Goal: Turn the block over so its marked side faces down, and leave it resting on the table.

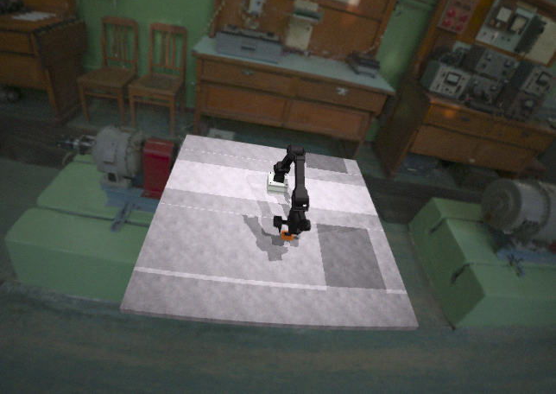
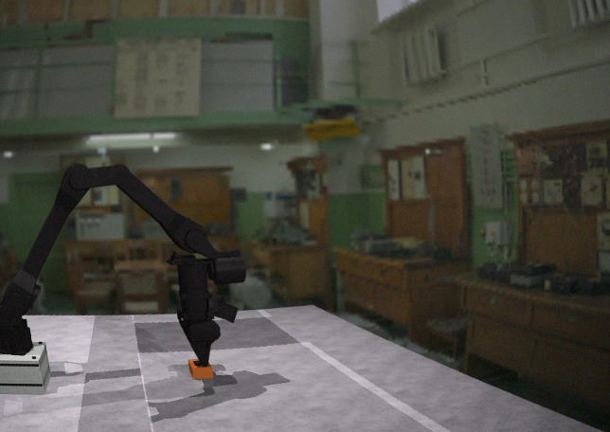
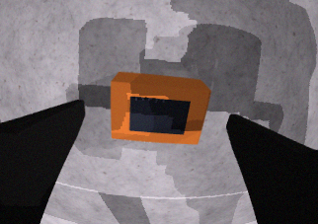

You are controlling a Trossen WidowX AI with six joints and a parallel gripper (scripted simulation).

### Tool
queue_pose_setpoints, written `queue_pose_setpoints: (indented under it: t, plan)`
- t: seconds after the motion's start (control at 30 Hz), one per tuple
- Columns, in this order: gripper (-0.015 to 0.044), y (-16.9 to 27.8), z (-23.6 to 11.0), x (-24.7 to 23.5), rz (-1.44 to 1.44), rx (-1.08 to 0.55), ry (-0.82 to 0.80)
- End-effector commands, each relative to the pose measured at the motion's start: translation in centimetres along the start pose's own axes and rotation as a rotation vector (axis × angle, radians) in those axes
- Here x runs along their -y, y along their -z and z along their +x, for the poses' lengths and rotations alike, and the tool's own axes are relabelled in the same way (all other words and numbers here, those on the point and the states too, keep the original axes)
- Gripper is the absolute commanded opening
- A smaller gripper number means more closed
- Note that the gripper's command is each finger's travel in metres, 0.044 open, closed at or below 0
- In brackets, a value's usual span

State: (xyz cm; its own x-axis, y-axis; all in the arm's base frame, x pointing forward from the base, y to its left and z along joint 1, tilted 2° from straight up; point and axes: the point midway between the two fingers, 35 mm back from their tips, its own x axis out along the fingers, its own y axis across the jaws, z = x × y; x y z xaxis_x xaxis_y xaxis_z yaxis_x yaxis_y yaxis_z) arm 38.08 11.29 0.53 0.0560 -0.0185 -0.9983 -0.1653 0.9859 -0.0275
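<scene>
A small orange block (image 1: 287, 236) (image 2: 200, 369) (image 3: 159, 108) rests on the grey table (image 1: 223, 254) (image 2: 356, 391). Its dark blue marked side faces up, as the wrist view shows. My gripper (image 1: 287, 229) (image 2: 203, 359) (image 3: 158, 115) points straight down just above the block. Its two black fingers stand wide open, one on each side of the block, and do not touch it. Nothing is between the fingers but the block lying on the table below.
The arm's white base (image 1: 277, 184) (image 2: 23, 369) stands at the back of the table. The table's edges drop off to green machine housings (image 1: 69, 236) on the left and right. Workshop benches and chairs stand behind.
</scene>
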Motion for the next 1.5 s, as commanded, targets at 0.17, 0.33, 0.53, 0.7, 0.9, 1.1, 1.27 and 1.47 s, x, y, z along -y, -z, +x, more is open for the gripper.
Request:
queue_pose_setpoints:
  t: [0.17,0.33,0.53,0.7,0.9,1.1,1.27,1.47]
  plan:
    - [0.0440,0.3,1.9,0.0,-0.007,-0.013,-0.002]
    - [0.0414,0.4,2.2,0.0,-0.007,-0.013,-0.002]
    - [0.0276,0.4,2.2,0.0,-0.007,-0.013,-0.002]
    - [0.0242,0.4,2.2,0.0,-0.007,-0.013,-0.002]
    - [0.0202,0.4,2.2,0.0,-0.007,-0.013,-0.002]
    - [0.0163,0.4,2.2,0.0,-0.007,-0.013,-0.002]
    - [0.0090,0.3,1.8,0.0,-0.007,-0.013,-0.002]
    - [0.0000,0.3,-0.8,0.0,-0.007,-0.013,-0.002]
